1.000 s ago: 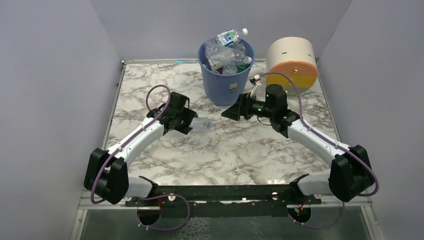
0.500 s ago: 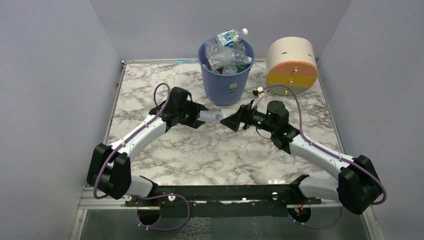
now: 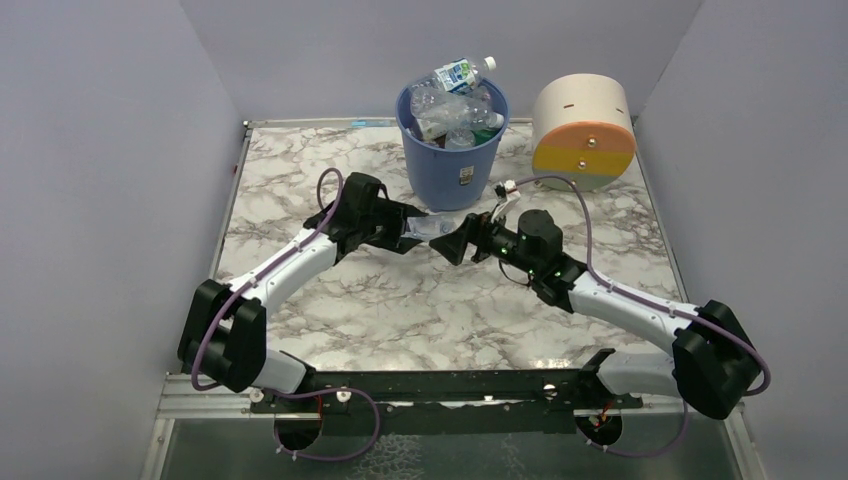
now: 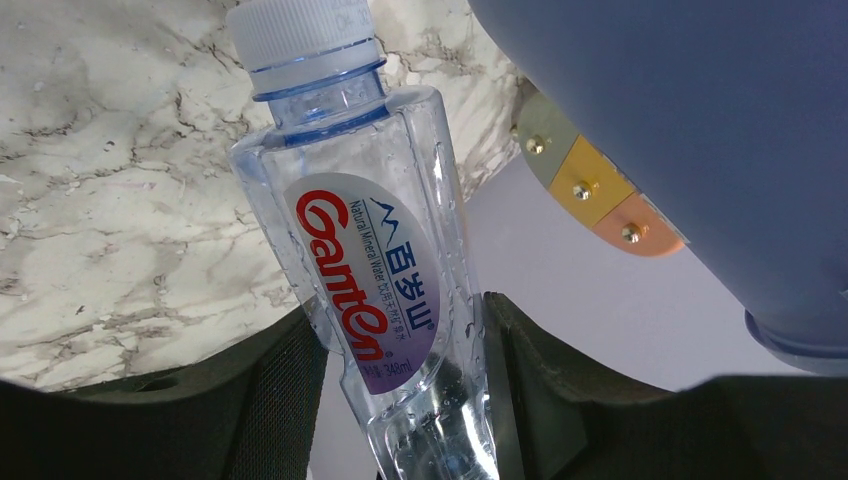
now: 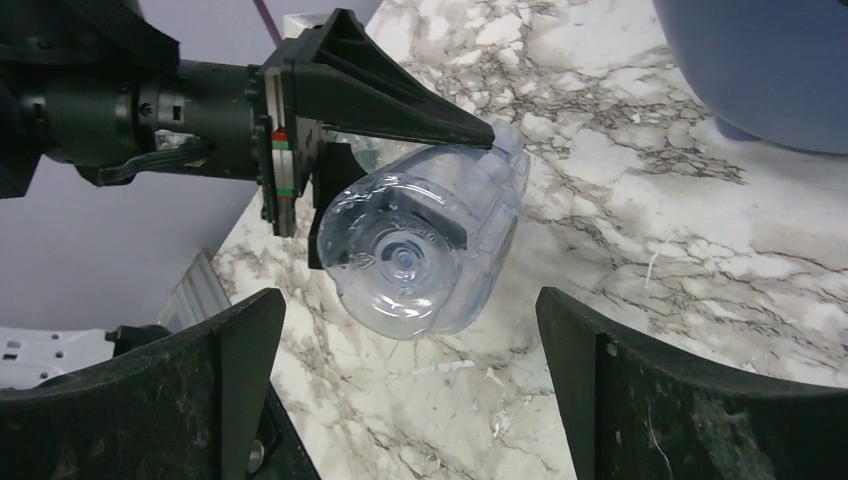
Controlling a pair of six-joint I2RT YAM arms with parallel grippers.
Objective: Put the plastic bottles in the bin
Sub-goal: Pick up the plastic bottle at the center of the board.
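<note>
In left wrist view, red-lettered bottle

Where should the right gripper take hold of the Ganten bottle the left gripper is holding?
Probably the clear base end of the Ganten bottle, which sticks out towards the right gripper: the left gripper clamps the body nearer the cap. The open right gripper can come in from its own side, jaws straddling the width.

Printed in red down the oval label of the clear bottle: "Ganten". Alongside, in small dark type, "Natural Mineral Water", then blue Chinese characters 百岁山. At the label's purple lower end, faintly, "348ml". Sticker on the blue bin and label of the topmost bottle: too small to read.
</note>
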